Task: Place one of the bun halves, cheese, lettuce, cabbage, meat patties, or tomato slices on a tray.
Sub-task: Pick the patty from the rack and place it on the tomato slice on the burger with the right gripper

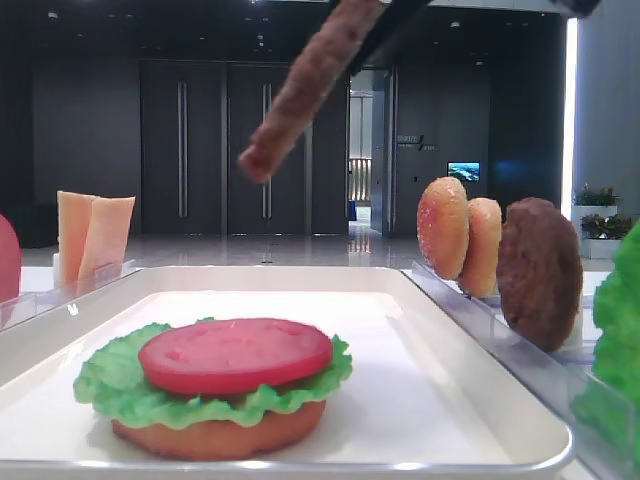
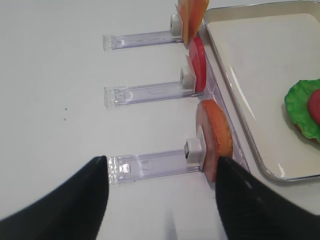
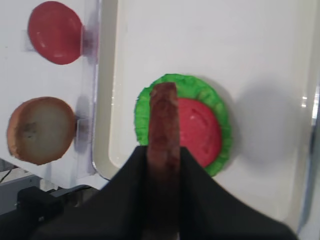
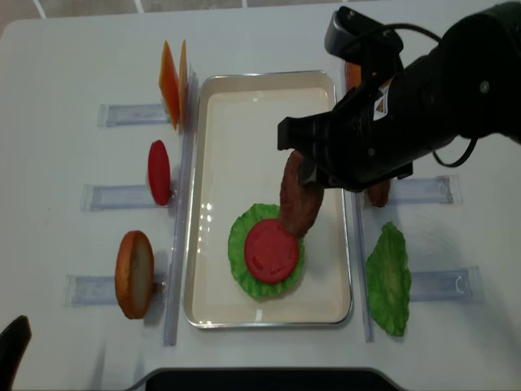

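A meat patty (image 4: 298, 195) is held edge-on, clamped tight in the right gripper (image 3: 162, 165), hanging in the air above the tray (image 4: 244, 98); it is tilted, long axis running down and away from the jaws, lower edge toward the stack; in the right wrist view the patty's free end is seen over the tomato slice (image 3: 197, 131) and lettuce (image 3: 150, 107); the stack of bun half (image 1: 215, 436), lettuce and tomato lies on the tray, below and slightly to the left of the patty; no contact is seen yet; the patty would likely need to be laid flat and lowered onto the tomato; the right arm is plainly nearer; the left gripper (image 2: 162, 200) is held with jaws apart, empty, over the bare table by a racked bun (image 2: 215, 137); a second patty (image 1: 540, 272) stands in the right rack.
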